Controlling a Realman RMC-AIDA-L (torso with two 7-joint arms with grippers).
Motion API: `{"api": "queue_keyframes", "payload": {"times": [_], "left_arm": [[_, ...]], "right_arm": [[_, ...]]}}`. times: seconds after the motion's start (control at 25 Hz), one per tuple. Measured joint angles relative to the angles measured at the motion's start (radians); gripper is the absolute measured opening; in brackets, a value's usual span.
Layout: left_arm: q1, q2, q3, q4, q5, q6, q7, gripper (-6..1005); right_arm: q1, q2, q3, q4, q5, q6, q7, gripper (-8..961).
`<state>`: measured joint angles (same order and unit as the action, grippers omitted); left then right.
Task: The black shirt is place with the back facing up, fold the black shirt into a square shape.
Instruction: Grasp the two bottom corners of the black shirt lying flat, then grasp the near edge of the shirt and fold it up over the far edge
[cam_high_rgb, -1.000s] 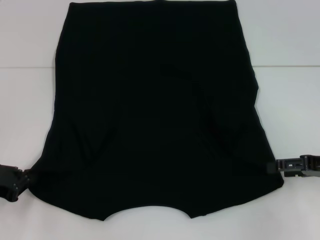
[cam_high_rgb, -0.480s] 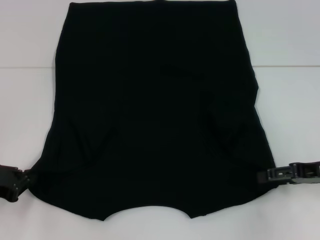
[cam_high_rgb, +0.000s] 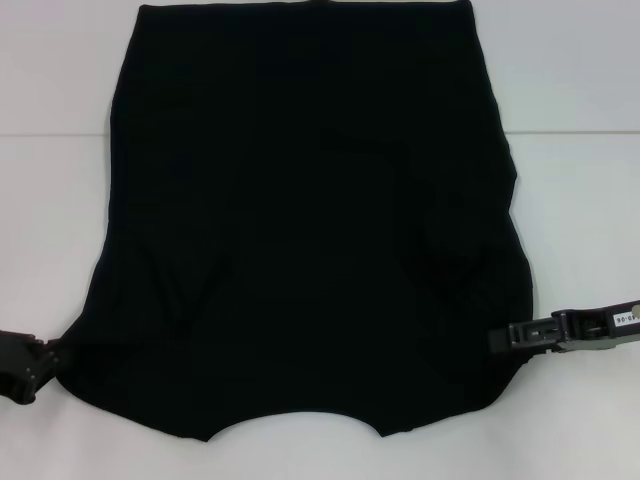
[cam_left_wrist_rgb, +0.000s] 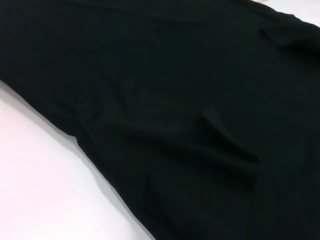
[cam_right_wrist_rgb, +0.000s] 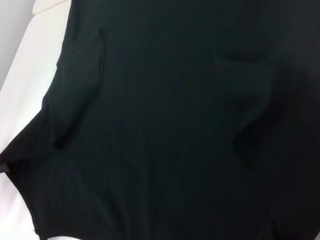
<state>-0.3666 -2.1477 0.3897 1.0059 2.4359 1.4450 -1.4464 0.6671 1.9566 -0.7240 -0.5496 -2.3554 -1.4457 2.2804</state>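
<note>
Since the earlier frames the right gripper (cam_high_rgb: 497, 339) has slid inward over the near right corner of the black shirt (cam_high_rgb: 310, 220), and the cloth edge there has drawn in with it; the left gripper (cam_high_rgb: 45, 355) has stayed put.

At about 8 o'clock in the head view, the left gripper sits at the shirt's near left corner, touching the cloth edge; its fingers are closed on the fabric. The black shirt lies spread flat across the white counter (cam_high_rgb: 580, 90), filling the middle of the view, sleeves folded in, with soft creases at 7 and 4 o'clock and the neckline curve at 6 o'clock. No lettering shows on its upper face. At about 4 o'clock the right gripper reaches in over the cloth; its fingers' state cannot be told. A small white label on its body carries print too small to read.
</note>
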Motion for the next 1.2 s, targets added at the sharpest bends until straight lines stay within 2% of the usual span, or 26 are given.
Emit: {"api": "queue_keyframes", "payload": {"times": [0.2, 0.64, 0.96, 1.2], "left_arm": [[0.000, 0.001, -0.002, 0.000, 0.000, 0.000, 0.000, 39], [-0.001, 0.003, -0.002, 0.000, 0.000, -0.002, 0.000, 39], [-0.003, 0.003, 0.000, -0.002, 0.000, -0.002, 0.000, 38], [-0.002, 0.003, 0.005, 0.004, 0.003, 0.027, -0.042, 38]], "right_arm": [[0.004, 0.004, 0.000, 0.000, -0.008, 0.017, 0.001, 850], [0.002, 0.009, -0.003, 0.001, -0.021, 0.041, 0.013, 403], [-0.005, 0.010, -0.004, 0.001, -0.023, 0.050, 0.012, 165], [-0.030, 0.001, 0.004, -0.005, -0.016, 0.034, -0.002, 56]]}}
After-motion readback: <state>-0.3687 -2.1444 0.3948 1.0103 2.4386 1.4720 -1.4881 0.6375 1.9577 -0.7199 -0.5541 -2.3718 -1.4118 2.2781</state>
